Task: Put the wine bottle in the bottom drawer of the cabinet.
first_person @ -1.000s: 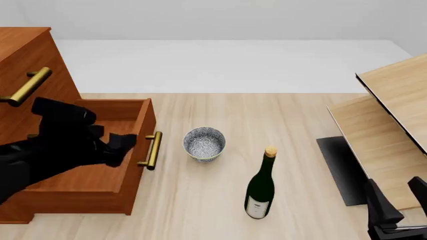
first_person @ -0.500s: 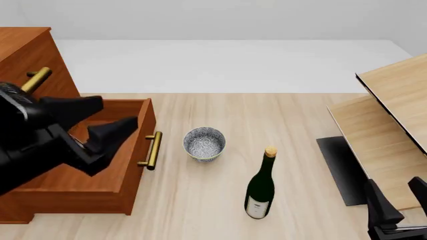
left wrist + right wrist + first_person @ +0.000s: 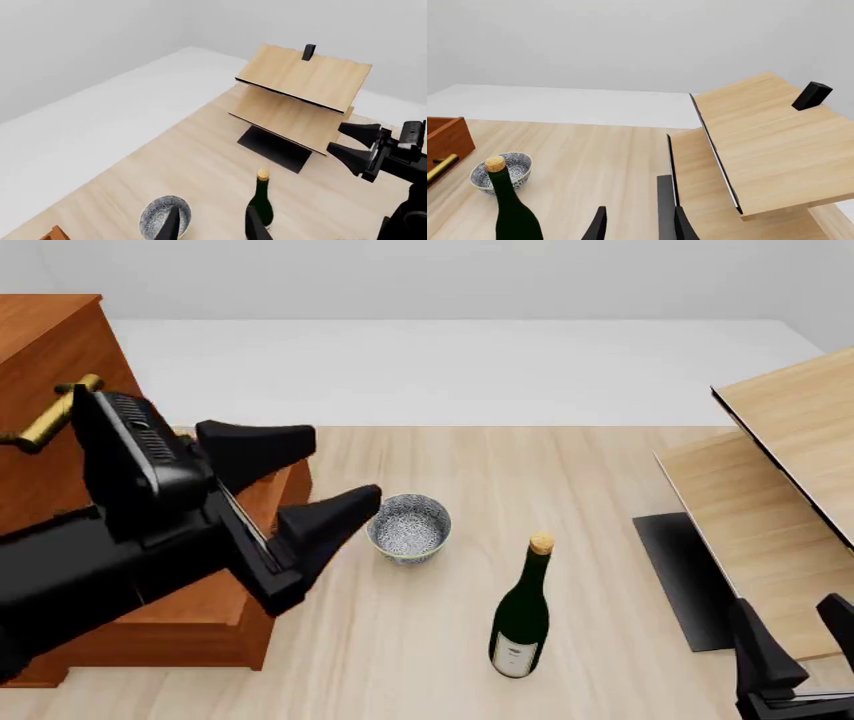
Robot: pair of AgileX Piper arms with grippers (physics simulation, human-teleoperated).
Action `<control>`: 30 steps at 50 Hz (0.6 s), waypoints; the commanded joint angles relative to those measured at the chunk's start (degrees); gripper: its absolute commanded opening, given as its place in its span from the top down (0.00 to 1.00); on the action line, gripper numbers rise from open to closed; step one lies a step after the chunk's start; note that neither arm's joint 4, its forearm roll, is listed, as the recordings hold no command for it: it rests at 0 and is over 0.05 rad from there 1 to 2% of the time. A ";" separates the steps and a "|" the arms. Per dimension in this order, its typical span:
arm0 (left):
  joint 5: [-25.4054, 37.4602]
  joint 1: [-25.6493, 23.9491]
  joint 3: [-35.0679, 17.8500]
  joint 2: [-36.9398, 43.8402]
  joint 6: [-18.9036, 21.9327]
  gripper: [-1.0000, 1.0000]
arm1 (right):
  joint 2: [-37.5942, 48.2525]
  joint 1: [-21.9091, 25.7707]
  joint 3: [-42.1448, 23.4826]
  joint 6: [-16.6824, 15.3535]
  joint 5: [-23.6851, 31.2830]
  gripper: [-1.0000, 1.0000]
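The dark-green wine bottle (image 3: 521, 615) stands upright on the table, right of and nearer than a speckled bowl (image 3: 408, 527). My left gripper (image 3: 344, 470) hovers open and empty over the front of the pulled-out bottom drawer (image 3: 174, 632), left of the bowl. Its arm hides most of the drawer and its handle. The cabinet (image 3: 47, 340) rises at the far left. My right gripper (image 3: 794, 628) is open and empty at the near right edge. The left wrist view shows the wine bottle (image 3: 260, 210) beyond the left gripper (image 3: 212, 226). In the right wrist view the wine bottle (image 3: 510, 212) and drawer (image 3: 447, 137) lie off to the side of the right gripper (image 3: 639, 225).
Pale light-wood furniture (image 3: 787, 460) with a black panel (image 3: 681, 580) fills the right side of the table. The bowl (image 3: 155, 216) sits between the drawer and the bottle. The other arm's open gripper (image 3: 333, 137) shows in the left wrist view.
My left gripper has lifted from inside the drawer and swung right toward the bowl, now covering the drawer handle. Bottle, bowl and right arm have not moved.
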 commanded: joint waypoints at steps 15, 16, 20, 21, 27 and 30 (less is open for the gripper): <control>-2.18 -9.53 -8.37 15.01 -2.94 0.00 | -0.03 0.25 0.01 0.04 0.05 0.00; -2.07 -9.36 -8.57 15.40 -2.93 0.00 | 0.01 0.25 0.01 0.03 0.01 0.00; -2.65 -9.42 -9.00 16.43 -2.07 0.00 | -0.16 0.17 0.00 0.10 0.17 0.00; -2.53 -9.48 -9.19 16.73 -2.36 0.00 | -0.11 0.19 0.00 0.09 0.17 0.00; -3.33 -9.43 -9.48 19.33 -0.45 0.00 | -0.08 0.33 0.01 0.13 0.15 0.00; -3.42 -9.97 -9.94 21.41 0.04 0.00 | 0.05 0.42 0.01 0.12 0.10 0.00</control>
